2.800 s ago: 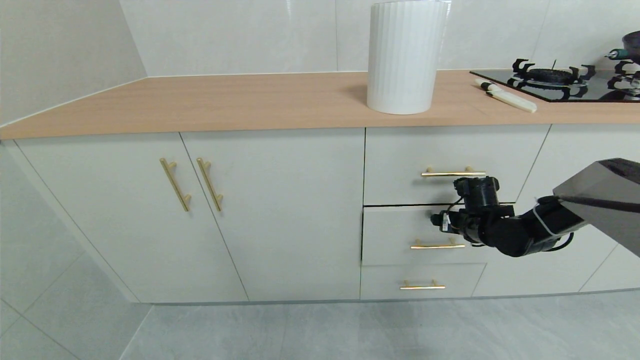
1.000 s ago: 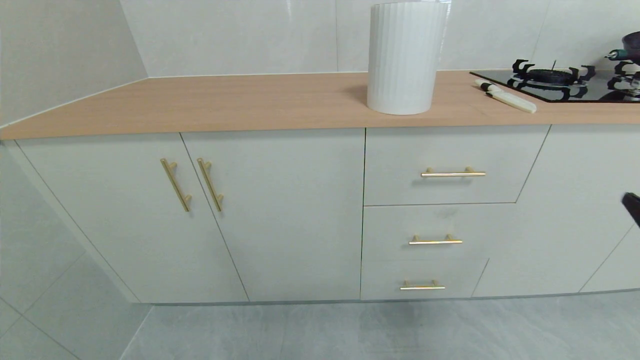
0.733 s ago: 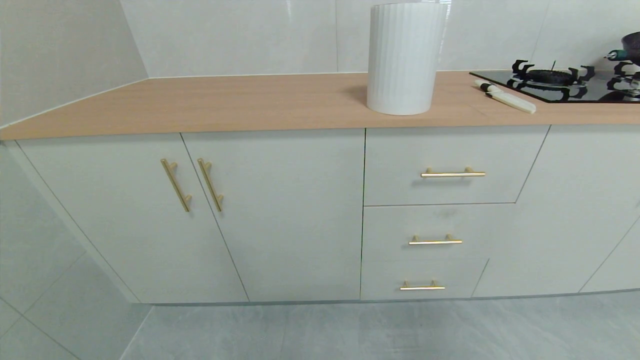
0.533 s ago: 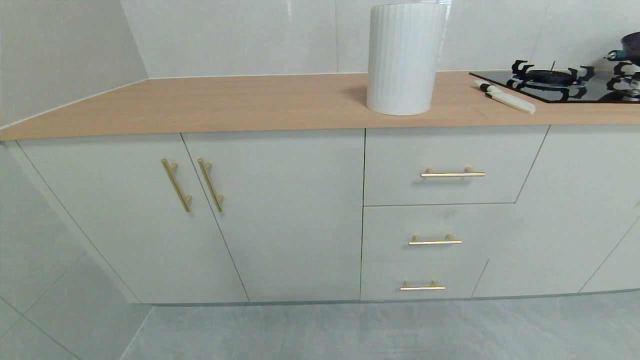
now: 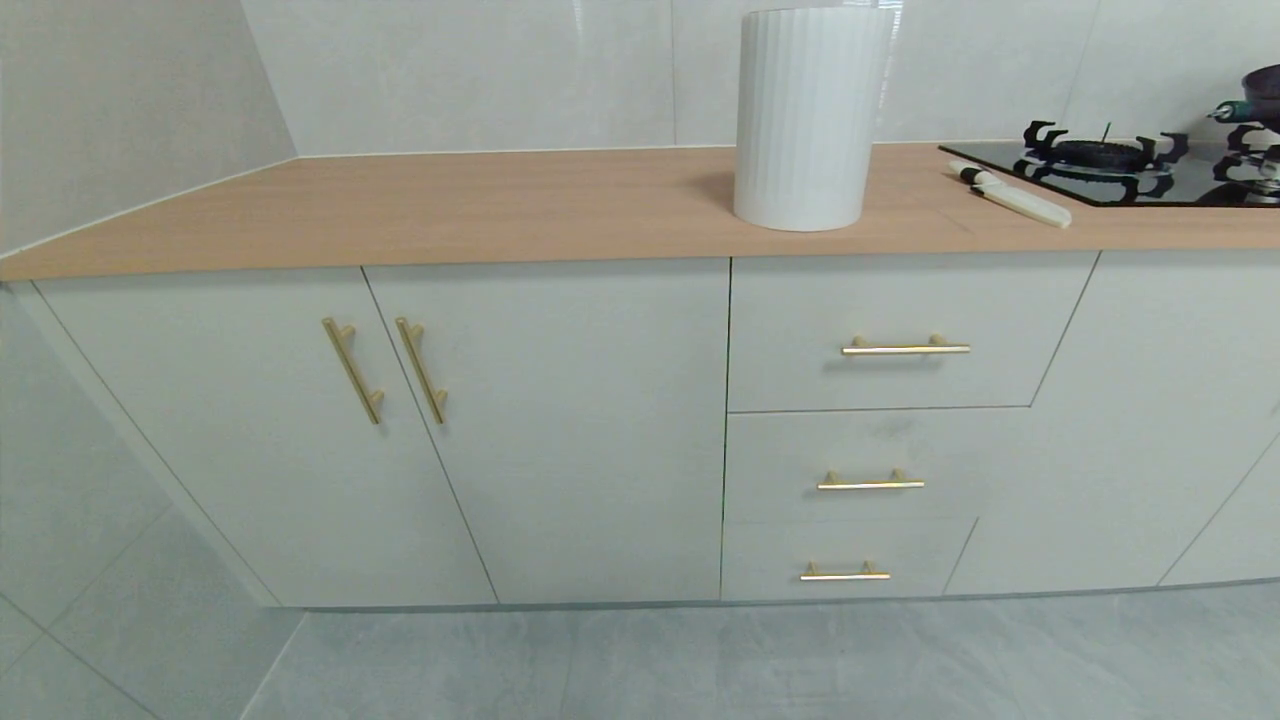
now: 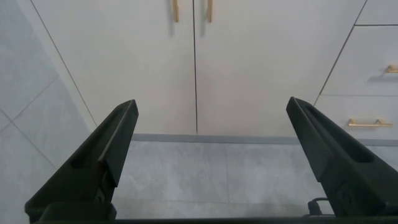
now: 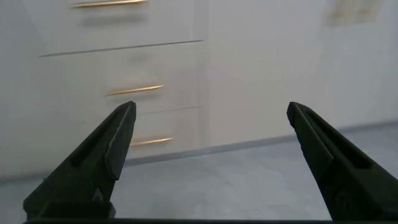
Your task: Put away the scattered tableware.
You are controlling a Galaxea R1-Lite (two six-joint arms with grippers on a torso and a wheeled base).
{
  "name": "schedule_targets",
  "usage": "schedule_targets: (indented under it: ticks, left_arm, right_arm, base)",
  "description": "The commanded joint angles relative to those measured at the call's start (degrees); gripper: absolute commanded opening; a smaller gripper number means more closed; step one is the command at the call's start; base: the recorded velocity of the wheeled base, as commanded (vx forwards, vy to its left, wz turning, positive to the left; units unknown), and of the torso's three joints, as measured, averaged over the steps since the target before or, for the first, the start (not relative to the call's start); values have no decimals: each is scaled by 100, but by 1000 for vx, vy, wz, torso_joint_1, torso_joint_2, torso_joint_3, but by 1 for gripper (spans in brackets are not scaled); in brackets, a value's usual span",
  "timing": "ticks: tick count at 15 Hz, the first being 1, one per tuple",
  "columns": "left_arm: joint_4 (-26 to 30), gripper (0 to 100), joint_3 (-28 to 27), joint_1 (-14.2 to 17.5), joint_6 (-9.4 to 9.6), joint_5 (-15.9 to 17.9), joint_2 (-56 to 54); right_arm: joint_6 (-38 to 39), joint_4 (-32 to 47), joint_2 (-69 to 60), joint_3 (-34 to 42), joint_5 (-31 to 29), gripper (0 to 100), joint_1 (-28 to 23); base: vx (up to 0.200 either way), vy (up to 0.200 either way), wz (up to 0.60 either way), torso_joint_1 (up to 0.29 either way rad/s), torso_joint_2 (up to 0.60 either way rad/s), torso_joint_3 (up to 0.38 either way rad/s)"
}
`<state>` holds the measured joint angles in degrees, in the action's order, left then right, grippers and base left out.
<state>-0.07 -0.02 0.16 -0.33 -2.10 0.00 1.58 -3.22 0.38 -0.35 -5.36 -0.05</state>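
Two end effectors hung low, jaws spread wide: left end effector (image 6: 211, 107) at the double doors (image 6: 249, 62), right end effector (image 7: 211, 111) at the drawers (image 7: 124, 68). Up on the bench (image 5: 450, 205), right of the white canister (image 5: 805, 115), the knife (image 5: 1010, 195) lay beside the hob (image 5: 1100, 158), slanting toward the front edge. It sat above both, nearer the right arm, I'd say.

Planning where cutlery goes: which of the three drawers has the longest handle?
None of them; the top drawer's gold handle, directly under the countertop, is about as long as the two below.
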Motion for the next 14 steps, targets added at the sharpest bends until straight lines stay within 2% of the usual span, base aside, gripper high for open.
schedule_targets:
  ticks: [1, 14]
  left_arm:
    - [-1, 100, -6, 2, -2, -1, 0]
    - [-1, 100, 2, 2, 24, -1, 0]
  right_arm:
    - [9, 383, -29, 18, 387, 100, -4]
    - [-79, 313, -29, 35, 492, 100, -4]
  base:
    - [0, 0, 0, 0, 0, 0]
    - [0, 0, 0, 0, 0, 0]
